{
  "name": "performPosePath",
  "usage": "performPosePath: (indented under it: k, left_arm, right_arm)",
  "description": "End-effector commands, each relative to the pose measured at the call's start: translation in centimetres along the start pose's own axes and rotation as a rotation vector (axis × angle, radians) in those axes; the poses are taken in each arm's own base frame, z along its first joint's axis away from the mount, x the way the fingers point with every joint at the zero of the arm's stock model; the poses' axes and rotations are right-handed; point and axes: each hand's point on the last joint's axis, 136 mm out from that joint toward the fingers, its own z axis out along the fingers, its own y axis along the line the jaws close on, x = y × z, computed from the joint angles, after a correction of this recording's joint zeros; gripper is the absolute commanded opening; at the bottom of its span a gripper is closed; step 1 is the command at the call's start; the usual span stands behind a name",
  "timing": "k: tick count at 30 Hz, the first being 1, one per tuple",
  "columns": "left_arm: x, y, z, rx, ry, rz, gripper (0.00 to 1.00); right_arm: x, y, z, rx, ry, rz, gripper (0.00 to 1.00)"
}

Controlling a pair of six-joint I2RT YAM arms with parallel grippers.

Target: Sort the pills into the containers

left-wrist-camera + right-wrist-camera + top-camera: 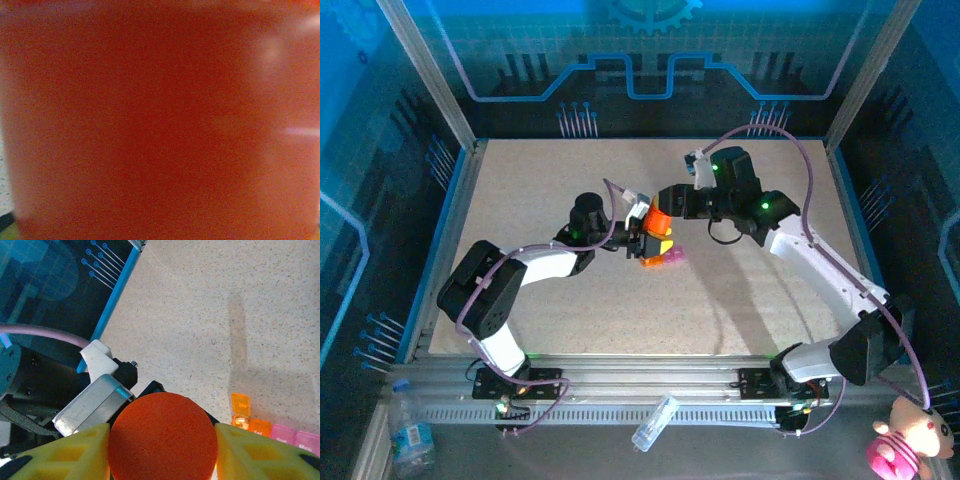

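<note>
Grasping the orange bottle (656,219) from the left, the left gripper (642,241) seems to hold it aloft over the middle of the table (750,300). The bottle's wall looms as a red-orange blur right before that arm's wrist camera. The right gripper (667,205) reaches in from the far right, and its yellow fingers (75,452) are at both sides of the bottle's round orange end, opening to let go of it. This looks like a two-armed task: one arm probably braces the body while the other works the end, perhaps to twist it open, and the bottle sits above the sorting spot so that whatever comes out has a short way to go. The containers (272,429) lie on the table just near of the bottle and almost beneath it. They form a short strip of joined square translucent compartments, orange at the left and pink running on to the right. The leftmost orange lid (240,404) stands open and the other lids look closed. A pale glint shows inside the open cell, too small to tell if it is a pill.
</note>
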Motion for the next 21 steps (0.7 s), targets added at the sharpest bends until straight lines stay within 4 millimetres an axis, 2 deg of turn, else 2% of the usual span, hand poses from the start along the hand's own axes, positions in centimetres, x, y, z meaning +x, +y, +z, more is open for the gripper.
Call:
performPosePath:
  k: [1, 3, 6, 10, 14, 21]
  left_arm:
    - [-4.1, -1.8, 0.4, 0.046, -0.082, 0.156, 0.0]
    - [-4.1, -1.7, 0.4, 0.047, -0.081, 0.156, 0.0]
    - [-4.2, -1.9, 0.5, 0.06, -0.08, 0.159, 0.0]
    - [-4.3, -2.2, 0.5, 0.075, -0.074, 0.159, 0.0]
    - [-4.4, -2.4, 0.6, 0.09, -0.064, 0.156, 0.0]
    - [-4.4, -2.6, 0.7, 0.105, -0.05, 0.142, 0.0]
  right_arm:
    - [0.6, -0.5, -0.3, -0.026, 0.036, 0.03, 0.64]
    - [-0.6, 0.2, -1.8, -0.097, 0.014, -0.014, 0.74]
    - [-2.1, 0.8, -4.3, -0.199, -0.022, -0.096, 0.81]
    - [-3.0, 0.9, -6.0, -0.294, -0.01, -0.188, 0.82]
    - [-3.3, 1.4, -6.2, -0.345, 0.04, -0.27, 0.84]
    - [-3.3, 2.4, -4.5, -0.345, 0.129, -0.339, 0.85]
